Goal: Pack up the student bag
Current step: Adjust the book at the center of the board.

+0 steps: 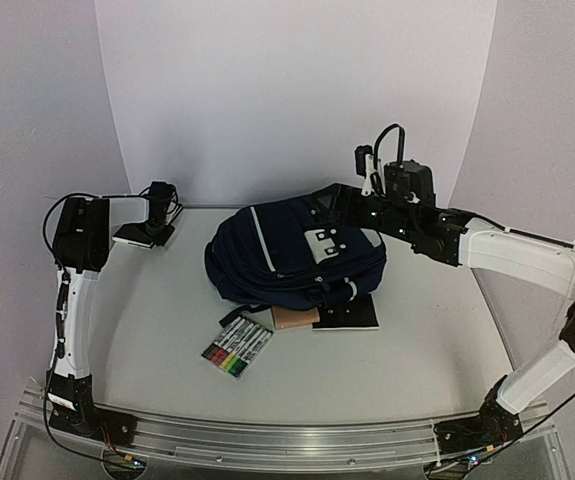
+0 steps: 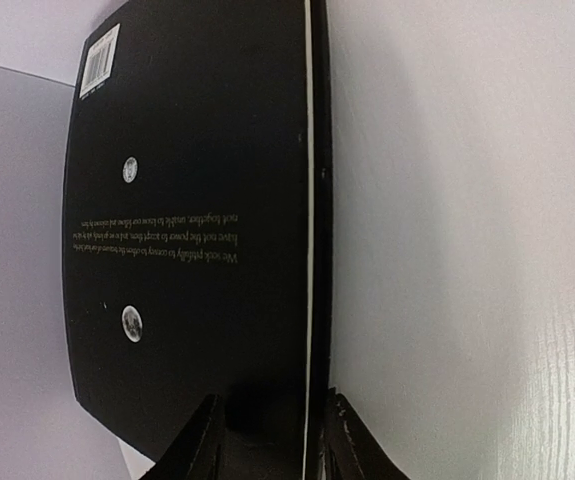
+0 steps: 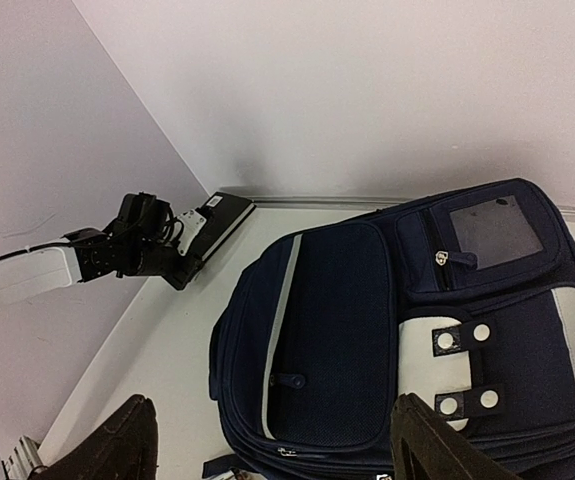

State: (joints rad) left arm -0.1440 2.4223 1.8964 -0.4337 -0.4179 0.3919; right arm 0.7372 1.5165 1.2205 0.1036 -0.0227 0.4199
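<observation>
In the top external view, the student bag is seen lying about mid-table, its front pocket turned upward. The table is white. Along the bag's near edge three things are laid: a pack of coloured markers just beside it, then a flat brown item and a black notebook, both touching or partly tucked under the bag. The left gripper is placed well to the left of the bag, close to the back wall, at a black book. The right gripper is held over the bag's far right corner.

In the left wrist view, the near end of the book is flanked by the two fingers. A white page edge and small pale print are shown on the book. Whether the book is actually squeezed cannot be told.

In the right wrist view, the fingers are spread wide and nothing is held between them. The bag is seen directly below. The book is seen beyond the bag's left side, by the wall.
</observation>
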